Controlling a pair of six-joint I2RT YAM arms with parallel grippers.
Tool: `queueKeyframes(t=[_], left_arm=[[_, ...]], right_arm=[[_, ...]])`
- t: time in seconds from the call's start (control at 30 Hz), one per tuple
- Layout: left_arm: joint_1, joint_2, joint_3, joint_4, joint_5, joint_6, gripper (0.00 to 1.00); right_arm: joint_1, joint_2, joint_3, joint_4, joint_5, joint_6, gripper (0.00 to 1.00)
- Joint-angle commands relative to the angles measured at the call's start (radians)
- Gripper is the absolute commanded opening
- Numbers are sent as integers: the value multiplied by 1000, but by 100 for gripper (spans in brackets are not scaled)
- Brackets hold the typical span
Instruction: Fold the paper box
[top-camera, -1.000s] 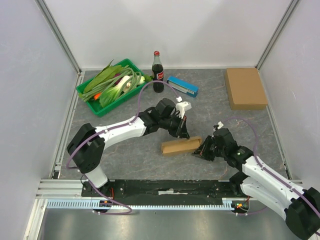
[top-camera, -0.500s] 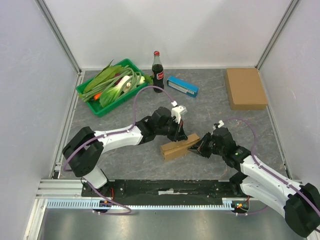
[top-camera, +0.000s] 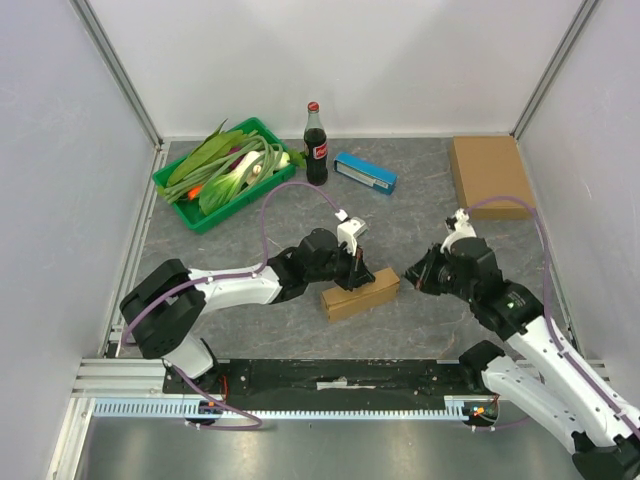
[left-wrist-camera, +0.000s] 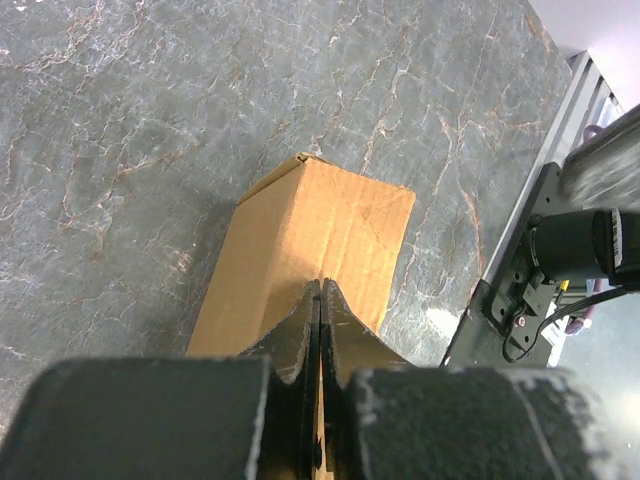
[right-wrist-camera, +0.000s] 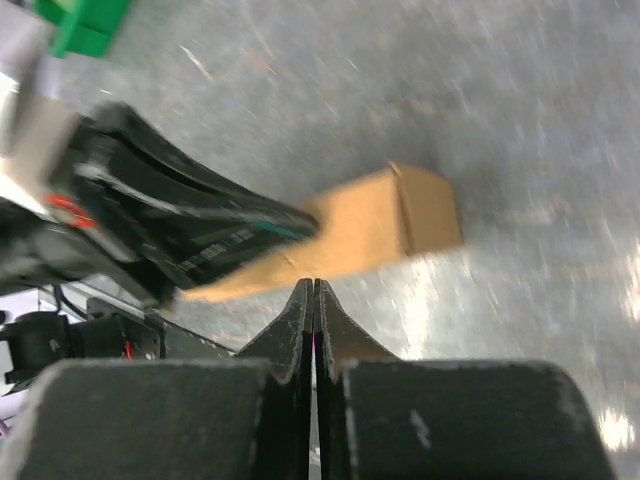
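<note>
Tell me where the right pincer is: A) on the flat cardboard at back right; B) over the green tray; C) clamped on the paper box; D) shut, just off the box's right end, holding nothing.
D: the right pincer hangs shut beside the right end of the paper box, gripping nothing, while the left pincer sits shut over the box's top.

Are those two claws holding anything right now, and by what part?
Nothing is held. The left gripper, shut, points at the top of the small brown cardboard box; the right gripper, also shut, is apart from it.
</note>
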Motion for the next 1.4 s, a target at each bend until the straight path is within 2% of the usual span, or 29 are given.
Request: queueKeyframes(t=[0.0,0.03,0.07,0.13,0.17,0.23,0.27,0.3,0.43,0.5,0.53,0.57,0.67,0.73,0.8,0.9,0.97,1.07,1.17,1.23,1.37], left_arm=[[-6,15,-42,-85,-54,-10,2],[-8,14,-44,-85,-54,-11,2],[-8,9,-47,-82,-54,-11,2],[-6,0,-51,-80,-66,-14,2],[-6,-3,-56,-76,-68,-16,2],[-8,-6,-58,-74,-62,-18,2],[-8,-8,-58,-73,-60,-16,2],[-12,-9,-56,-71,-62,-16,2],[-11,-23,-50,-77,-42,-4,4],[-11,-51,-12,-130,-30,10,9],[-11,-65,5,-152,-30,12,12],[-9,-84,33,-171,-30,13,22],[4,-161,70,-246,-31,4,37],[18,-226,61,-263,2,-7,38],[43,-267,28,-273,18,-27,35],[70,-353,-44,-280,49,-50,24],[73,-407,-120,-225,91,-56,20],[73,-427,-217,-139,133,-90,13],[73,-399,-329,2,133,-111,11],[73,-372,-379,36,112,-116,10],[70,-348,-401,41,102,-107,6]], right_arm=[[-37,115,49,241,-99,-171,0],[-49,127,31,300,-184,-162,0],[-78,136,-36,449,-234,-148,0],[-114,152,-115,577,-297,-106,0],[-135,156,-208,646,-372,-87,0],[-224,149,-326,898,-458,24,0],[-277,146,-442,1050,-501,53,0],[-302,147,-481,1075,-507,67,0],[-355,155,-585,1120,-563,95,0],[-353,74,-528,971,-529,69,0],[-355,43,-488,889,-502,41,0],[-353,6,-404,753,-480,-29,0],[-353,37,-297,687,-506,-68,0],[-344,109,-292,757,-587,-24,0],[-286,167,-279,814,-596,12,0],[-179,209,-291,877,-561,59,0],[-158,225,-374,1014,-567,120,0],[-158,247,-474,1125,-563,156,0],[-158,281,-528,1150,-546,125,0],[-160,290,-529,1149,-553,115,0],[-158,238,-433,1028,-552,99,0]])
